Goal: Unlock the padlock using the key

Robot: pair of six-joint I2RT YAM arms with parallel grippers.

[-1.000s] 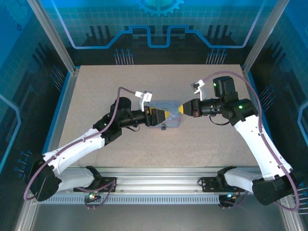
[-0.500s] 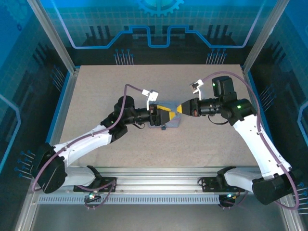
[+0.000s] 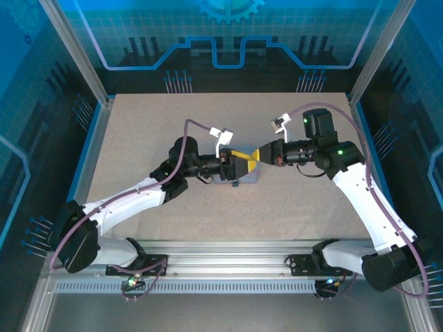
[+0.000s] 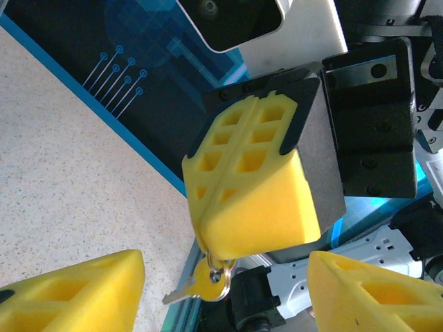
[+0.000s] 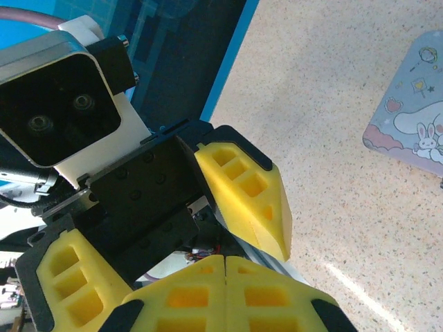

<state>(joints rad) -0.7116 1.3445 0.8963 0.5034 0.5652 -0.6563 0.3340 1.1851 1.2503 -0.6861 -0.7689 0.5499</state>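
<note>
Meeting nose to nose in the middle of the overhead view, the left gripper (image 3: 241,164) and the right gripper (image 3: 255,156) hang over the tan speckled table (image 3: 138,124). Under them a pale blue cartoon-printed tin (image 3: 252,178) lies flat. A small dark speck at the tin's lower edge, just below the left gripper, looks like the padlock (image 3: 235,183). It is too small there to make out its shackle.

In the left wrist view, that arm's own yellow fingers (image 4: 76,290) sit in the bottom left and bottom right corners. They are spread wide apart with nothing clasped between them.

Above the gap, in the centre of the frame, the right gripper's two pads are pressed tightly together along a thin seam. At their tip they pinch a small silver ring (image 4: 220,275). The key (image 4: 187,292) dangles from it, yellowish at the head, with its blade pointing toward the lower left of the frame. The key hangs low in the centre of the frame, between the left gripper's fingers and apart from both.

In the right wrist view, that arm's own pads (image 5: 187,304) meet flush at the bottom edge. The left gripper's two fingers stand splayed above them, one at centre and one at lower left. The tin shows at the right edge of this frame, resting on the table with a rabbit drawing visible on its lid.
</note>
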